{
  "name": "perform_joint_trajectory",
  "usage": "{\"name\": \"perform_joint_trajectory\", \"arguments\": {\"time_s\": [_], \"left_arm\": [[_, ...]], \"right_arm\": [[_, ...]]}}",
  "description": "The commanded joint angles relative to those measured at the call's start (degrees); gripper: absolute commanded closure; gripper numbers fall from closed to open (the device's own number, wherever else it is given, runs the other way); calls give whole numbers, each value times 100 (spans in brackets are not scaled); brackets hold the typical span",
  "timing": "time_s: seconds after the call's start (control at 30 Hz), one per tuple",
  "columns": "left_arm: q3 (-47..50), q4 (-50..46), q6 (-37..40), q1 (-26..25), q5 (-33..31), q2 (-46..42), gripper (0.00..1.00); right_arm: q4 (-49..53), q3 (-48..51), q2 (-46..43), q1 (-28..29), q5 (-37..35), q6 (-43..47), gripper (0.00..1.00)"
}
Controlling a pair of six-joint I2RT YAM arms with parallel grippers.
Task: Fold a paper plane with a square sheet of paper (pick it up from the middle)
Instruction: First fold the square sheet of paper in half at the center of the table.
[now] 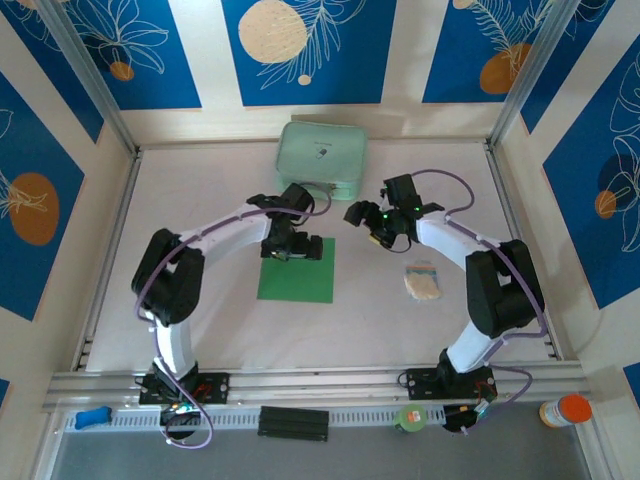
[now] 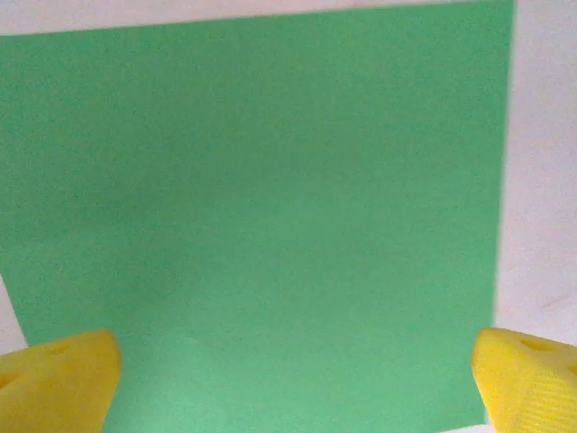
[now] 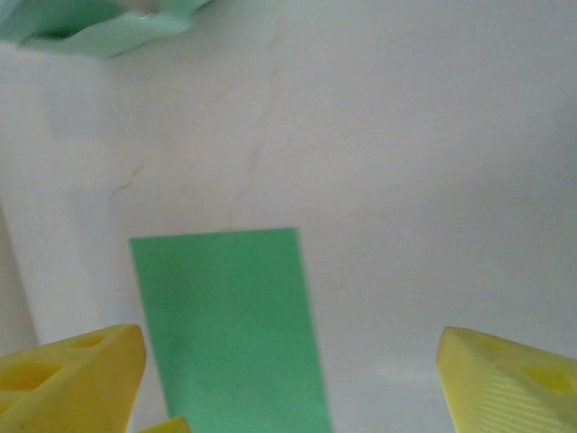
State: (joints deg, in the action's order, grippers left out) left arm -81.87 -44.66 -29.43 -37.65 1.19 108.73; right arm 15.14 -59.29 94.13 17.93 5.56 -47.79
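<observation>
Paper sheet (image 1: 300,278), mint pouch (image 1: 321,158) beyond

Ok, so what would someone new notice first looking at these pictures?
The bright green square sheet of paper lying flat at the centre stands out most, with the left gripper open directly above it. Behind it, at the far edge, sits a pale mint pouch, and the right gripper hangs open to the sheet's right.

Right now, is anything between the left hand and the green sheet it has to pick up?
Nothing visible. The left hand is open right over the square sheet of paper, whose top is bare. The mint pouch lies beyond its far edge, apart.
</observation>
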Motion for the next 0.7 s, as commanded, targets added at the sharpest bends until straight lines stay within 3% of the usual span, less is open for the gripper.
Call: {"name": "perform_joint_trajectory", "arguments": {"time_s": [0.0, 0.23, 0.37, 0.67], "left_arm": [[-334, -623, 418, -45, -124, 319, 1], [-969, -1118, -464, -233, -348, 1003, 9], [-1170, -1173, -857, -404, -461, 1221, 9], [-1214, -1258, -927, -427, -682, 1370, 8]], "right_arm": [[148, 256, -224, -157, -177, 103, 14], [209, 339, -213, -262, -183, 70, 14], [174, 320, -119, -249, -99, 36, 14], [161, 295, -22, -248, -38, 53, 14]]}}
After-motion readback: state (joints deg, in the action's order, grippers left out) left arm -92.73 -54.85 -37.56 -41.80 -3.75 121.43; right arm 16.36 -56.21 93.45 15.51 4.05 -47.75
